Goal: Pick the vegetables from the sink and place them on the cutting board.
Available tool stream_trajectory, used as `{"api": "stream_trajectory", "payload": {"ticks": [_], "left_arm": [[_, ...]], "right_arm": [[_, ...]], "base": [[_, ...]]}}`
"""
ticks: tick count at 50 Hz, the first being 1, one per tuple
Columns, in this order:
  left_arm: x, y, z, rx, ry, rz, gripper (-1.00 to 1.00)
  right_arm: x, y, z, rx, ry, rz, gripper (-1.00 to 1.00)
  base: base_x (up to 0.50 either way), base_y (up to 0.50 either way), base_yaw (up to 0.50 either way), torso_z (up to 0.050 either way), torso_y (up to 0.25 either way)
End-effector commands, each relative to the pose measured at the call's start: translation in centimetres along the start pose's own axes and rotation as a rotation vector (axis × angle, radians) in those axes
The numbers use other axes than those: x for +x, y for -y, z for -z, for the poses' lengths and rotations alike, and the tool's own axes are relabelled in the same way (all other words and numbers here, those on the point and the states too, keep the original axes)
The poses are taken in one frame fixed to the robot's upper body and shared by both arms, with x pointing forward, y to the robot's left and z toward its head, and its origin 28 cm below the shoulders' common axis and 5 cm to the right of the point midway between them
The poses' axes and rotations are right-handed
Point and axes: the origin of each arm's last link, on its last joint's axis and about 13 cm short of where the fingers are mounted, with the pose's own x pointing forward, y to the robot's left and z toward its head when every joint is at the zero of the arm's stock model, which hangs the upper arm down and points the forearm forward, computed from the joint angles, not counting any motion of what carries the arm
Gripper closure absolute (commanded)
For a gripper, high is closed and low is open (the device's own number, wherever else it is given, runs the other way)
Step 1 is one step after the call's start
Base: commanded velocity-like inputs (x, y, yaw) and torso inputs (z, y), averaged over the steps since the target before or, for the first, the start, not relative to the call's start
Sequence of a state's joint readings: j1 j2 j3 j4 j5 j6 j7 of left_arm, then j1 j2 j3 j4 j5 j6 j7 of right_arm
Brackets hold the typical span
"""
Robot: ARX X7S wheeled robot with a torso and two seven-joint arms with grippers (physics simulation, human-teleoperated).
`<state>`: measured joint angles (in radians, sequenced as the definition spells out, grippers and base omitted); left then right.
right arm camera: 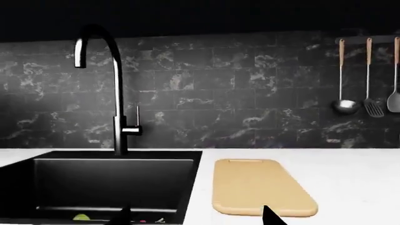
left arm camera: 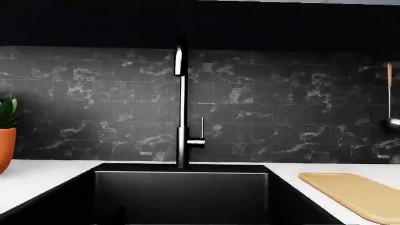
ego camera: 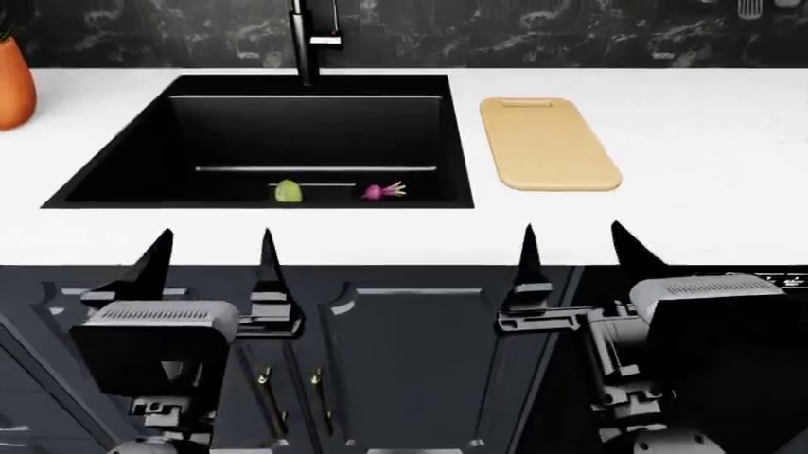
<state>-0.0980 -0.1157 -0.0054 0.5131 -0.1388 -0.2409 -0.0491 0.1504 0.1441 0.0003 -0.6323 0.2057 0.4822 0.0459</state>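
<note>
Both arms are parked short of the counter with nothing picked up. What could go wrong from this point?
The yellow-green ball is round and may roll off the sink's step when nudged. The radish is small with thin stems, so a grasp could slip. Both lie nearer the sink's far wall, so the left hand or the right hand may clip the rim reaching down. The cutting board lies bare.

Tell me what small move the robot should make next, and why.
Probably reach the right gripper forward and down into the sink toward the magenta radish. Both grippers are open and empty at the counter's front edge, both vegetables lie in the basin, and the radish lies nearer the cutting board than the yellow-green ball.
</note>
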Motion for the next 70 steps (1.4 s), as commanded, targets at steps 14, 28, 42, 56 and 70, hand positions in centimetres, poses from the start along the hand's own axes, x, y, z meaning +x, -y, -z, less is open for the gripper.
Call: {"api": "stream_trajectory", "payload": {"ticks": [14,28,42,56,70], "left_arm": [[0.2,-0.3,-6.5,0.109,0.199,0.017,-1.00],[0.3,-0.1,-6.5,0.134,0.150,0.021,-1.00],[11.3,-1.5,-10.0,0.114,0.004,-0.074,-1.00],[18.9,-1.9,-9.0,0.146,-0.147,-0.115,-1.00],[20.2,-1.3,-8.4,0.134,-0.203,-0.076,-1.00]], "right_arm": [[-1.7,0.5,-7.7,-0.068,0.207,-0.032,-1.00],[-2.0,0.2,-8.1,-0.076,0.215,-0.047,-1.00],[7.9,2.5,-10.2,-0.050,0.024,-0.034,-1.00],[17.7,2.6,-9.1,-0.035,-0.184,-0.020,-1.00],[19.0,3.0,-7.5,-0.039,-0.229,-0.007,-1.00]], "base": [[0.20,0.14,0.00,0.036,0.000],[0.43,0.32,0.00,0.000,0.000],[0.43,0.36,0.00,0.000,0.000],[0.44,0.32,0.00,0.000,0.001],[0.50,-0.01,0.00,0.000,0.001]]}}
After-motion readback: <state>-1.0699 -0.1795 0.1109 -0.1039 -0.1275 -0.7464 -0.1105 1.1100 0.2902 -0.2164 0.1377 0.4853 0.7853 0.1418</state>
